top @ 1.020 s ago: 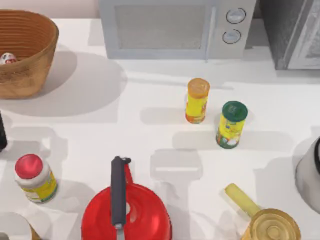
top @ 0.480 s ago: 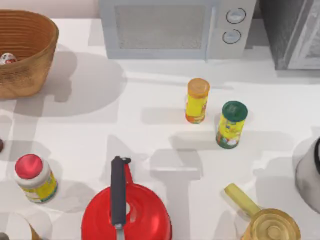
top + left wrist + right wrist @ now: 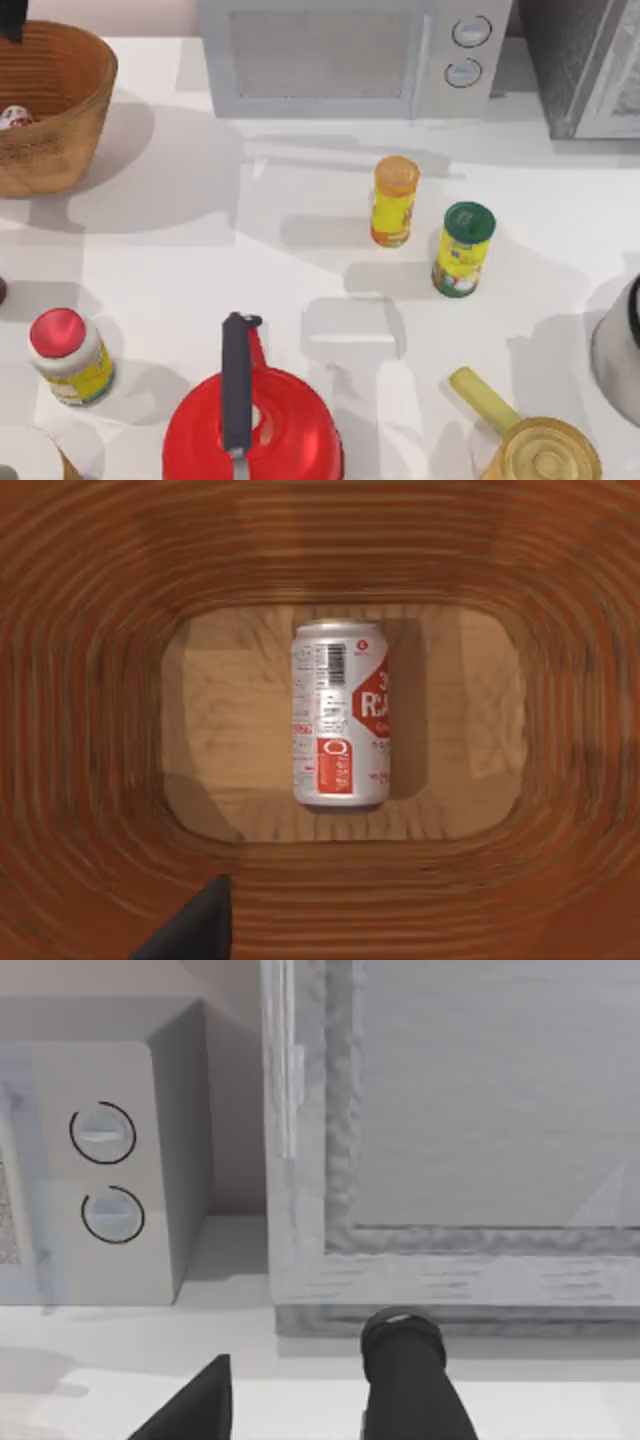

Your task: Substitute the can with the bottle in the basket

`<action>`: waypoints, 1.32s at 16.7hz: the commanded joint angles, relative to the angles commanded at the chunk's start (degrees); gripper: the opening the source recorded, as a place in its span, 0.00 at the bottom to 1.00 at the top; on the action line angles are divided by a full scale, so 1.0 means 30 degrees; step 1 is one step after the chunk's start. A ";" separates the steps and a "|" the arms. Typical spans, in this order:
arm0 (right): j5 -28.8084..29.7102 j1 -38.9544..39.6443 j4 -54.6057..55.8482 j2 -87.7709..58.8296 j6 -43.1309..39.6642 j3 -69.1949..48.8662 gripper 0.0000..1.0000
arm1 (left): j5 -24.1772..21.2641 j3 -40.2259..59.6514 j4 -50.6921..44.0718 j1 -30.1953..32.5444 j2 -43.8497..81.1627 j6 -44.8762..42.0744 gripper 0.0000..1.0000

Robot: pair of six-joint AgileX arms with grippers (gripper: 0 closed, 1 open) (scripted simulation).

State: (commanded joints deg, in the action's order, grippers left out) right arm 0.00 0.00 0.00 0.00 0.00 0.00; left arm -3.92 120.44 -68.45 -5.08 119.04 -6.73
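The can [image 3: 341, 713] is lying on its side in the basket [image 3: 90, 720]; rigid, smooth, probably light, so gripping across its middle is looking best; left gripper's finger spread: cannot tell

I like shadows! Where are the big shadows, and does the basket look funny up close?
Top view: grey shadows streak the table, one beside the basket. Left wrist view: the basket's ribbed walls look smeared into rings around the can, which casts a shadow alongside.

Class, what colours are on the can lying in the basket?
White and red, with silvery ends; the can shows best in the left wrist view.
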 joint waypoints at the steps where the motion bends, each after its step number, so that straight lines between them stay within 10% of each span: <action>1: 0.0000 0.0000 0.0000 0.0000 0.0000 0.0000 1.00 | -0.0028 0.1493 -0.0805 -0.0076 0.1472 -0.0082 1.00; 11: 0.0000 0.0000 0.0000 0.0000 0.0000 0.0000 1.00 | -0.0168 1.1015 -0.5913 -0.0600 1.0806 -0.0609 1.00; 22: 0.0000 0.0000 0.0000 0.0000 0.0000 0.0000 1.00 | -0.0161 0.9832 -0.4728 -0.0540 1.0891 -0.0536 1.00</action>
State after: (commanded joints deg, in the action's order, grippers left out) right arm 0.00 0.00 0.00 0.00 0.00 0.00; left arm -4.40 149.93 -82.64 -6.70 151.71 -8.34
